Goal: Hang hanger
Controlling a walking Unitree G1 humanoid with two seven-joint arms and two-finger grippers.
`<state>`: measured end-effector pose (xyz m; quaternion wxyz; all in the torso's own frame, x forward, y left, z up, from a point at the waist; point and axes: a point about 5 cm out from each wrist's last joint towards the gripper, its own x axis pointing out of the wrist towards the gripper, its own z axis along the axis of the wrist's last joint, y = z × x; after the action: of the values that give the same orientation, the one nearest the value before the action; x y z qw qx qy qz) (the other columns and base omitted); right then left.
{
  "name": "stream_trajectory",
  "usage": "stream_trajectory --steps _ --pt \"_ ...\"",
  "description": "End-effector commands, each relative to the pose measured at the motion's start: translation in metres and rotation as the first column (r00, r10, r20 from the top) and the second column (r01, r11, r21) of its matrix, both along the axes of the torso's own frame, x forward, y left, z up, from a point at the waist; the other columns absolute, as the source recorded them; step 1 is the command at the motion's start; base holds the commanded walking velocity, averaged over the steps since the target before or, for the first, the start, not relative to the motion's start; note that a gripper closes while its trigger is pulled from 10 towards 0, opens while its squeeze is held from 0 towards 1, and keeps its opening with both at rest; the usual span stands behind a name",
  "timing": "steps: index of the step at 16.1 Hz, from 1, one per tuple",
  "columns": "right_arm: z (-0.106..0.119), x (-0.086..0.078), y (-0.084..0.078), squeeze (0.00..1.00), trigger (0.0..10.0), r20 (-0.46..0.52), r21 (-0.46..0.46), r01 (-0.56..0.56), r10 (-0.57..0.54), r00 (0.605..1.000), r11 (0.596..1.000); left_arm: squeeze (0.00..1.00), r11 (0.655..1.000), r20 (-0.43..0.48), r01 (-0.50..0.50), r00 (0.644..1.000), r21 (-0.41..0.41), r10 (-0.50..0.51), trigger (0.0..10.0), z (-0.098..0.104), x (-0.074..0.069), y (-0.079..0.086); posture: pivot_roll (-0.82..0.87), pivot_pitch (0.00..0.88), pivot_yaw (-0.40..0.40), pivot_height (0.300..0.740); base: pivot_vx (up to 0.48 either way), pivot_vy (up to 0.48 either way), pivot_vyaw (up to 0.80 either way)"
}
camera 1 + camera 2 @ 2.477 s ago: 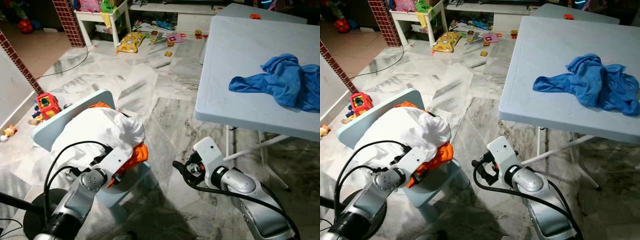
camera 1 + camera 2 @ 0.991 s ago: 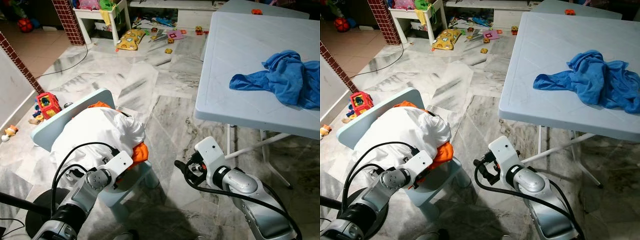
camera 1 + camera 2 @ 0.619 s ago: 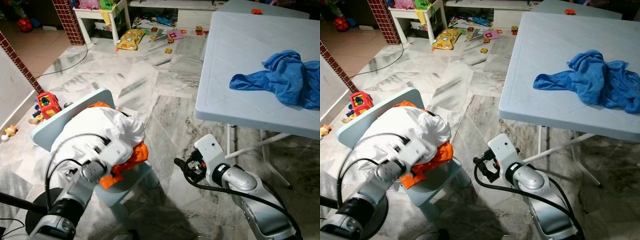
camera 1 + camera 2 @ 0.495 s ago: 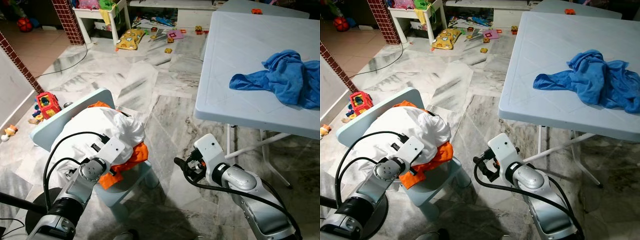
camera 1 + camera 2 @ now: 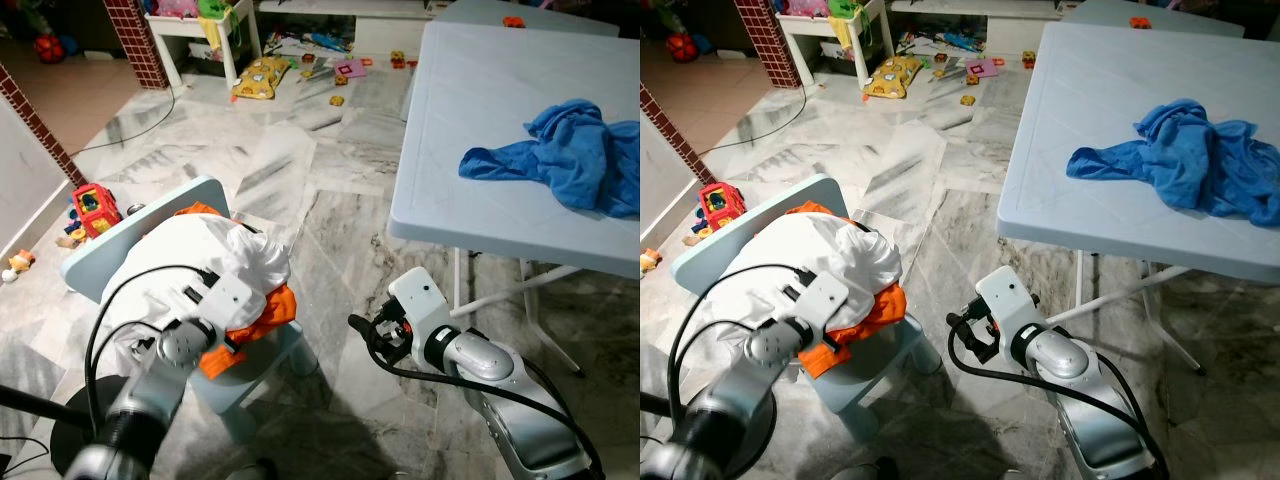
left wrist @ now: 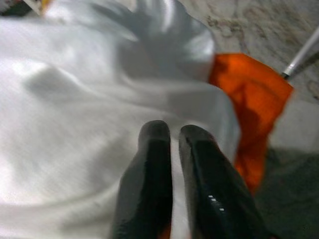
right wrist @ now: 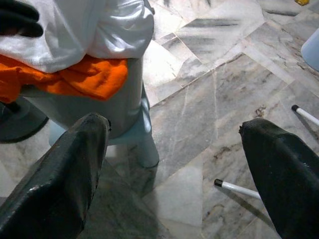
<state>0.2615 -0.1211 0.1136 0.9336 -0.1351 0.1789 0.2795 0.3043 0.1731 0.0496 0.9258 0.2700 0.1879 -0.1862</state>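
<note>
No hanger can be made out. A white garment [image 5: 190,250] lies heaped over an orange one [image 5: 275,308] on a small light-blue chair [image 5: 150,225]. My left gripper [image 6: 169,130] is shut, its black fingers [image 7: 17,17] resting side by side on the white cloth above the orange fold [image 6: 249,99]. Whether any cloth is pinched between them I cannot tell. My right gripper [image 7: 172,124] hangs open well above the marble floor, to the right of the chair, with nothing between its fingers [image 7: 70,174]. A crumpled blue garment [image 5: 570,150] lies on the table.
The light-blue folding table [image 5: 470,120] stands at the right, its legs [image 5: 490,300] close behind my right arm. A red toy [image 5: 95,210] sits by the wall at left. Toys [image 5: 260,75] litter the far floor. A black round base [image 5: 70,440] is near my left arm.
My left arm has shifted only a little, and its gripper is still on the white garment. The right arm has stayed where it was.
</note>
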Motion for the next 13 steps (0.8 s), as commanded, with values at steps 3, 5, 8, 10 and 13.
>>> stream_trajectory --steps 3,5,8,10,13 --pt "-0.002 -0.003 0.003 0.0 10.0 -0.009 0.004 -0.015 0.015 1.0 1.0 1.0 1.0 -0.095 0.004 0.995 0.012 -0.003 10.0 -0.011 -0.025 0.007 -0.14 0.142 0.043 0.74 0.0 0.0 0.0" --pt "-0.003 -0.003 0.002 0.0 10.0 -0.011 0.001 -0.017 0.017 1.0 1.0 1.0 1.0 -0.121 0.006 0.993 0.023 -0.004 10.0 -0.009 -0.036 0.009 -0.13 0.141 0.041 0.74 0.0 0.0 0.0" --pt "-0.003 0.0 0.006 0.0 10.0 -0.009 0.004 -0.029 0.029 1.0 1.0 1.0 0.999 -0.141 0.003 0.99 0.051 0.004 10.0 -0.012 -0.038 0.013 -0.13 0.138 0.036 0.74 0.0 0.0 0.0" --pt "-0.002 -0.001 0.007 0.0 10.0 -0.008 0.004 -0.034 0.034 0.999 0.999 1.0 0.998 -0.143 0.007 0.99 0.061 0.002 10.0 -0.013 -0.036 0.013 -0.14 0.135 0.037 0.74 0.0 0.0 0.0" --pt "-0.002 -0.001 0.004 0.0 10.0 -0.004 -0.003 -0.029 0.029 1.0 1.0 1.0 0.994 -0.149 0.024 0.989 0.111 -0.008 10.0 -0.014 -0.031 0.014 -0.15 0.137 0.039 0.74 0.0 0.0 0.0"
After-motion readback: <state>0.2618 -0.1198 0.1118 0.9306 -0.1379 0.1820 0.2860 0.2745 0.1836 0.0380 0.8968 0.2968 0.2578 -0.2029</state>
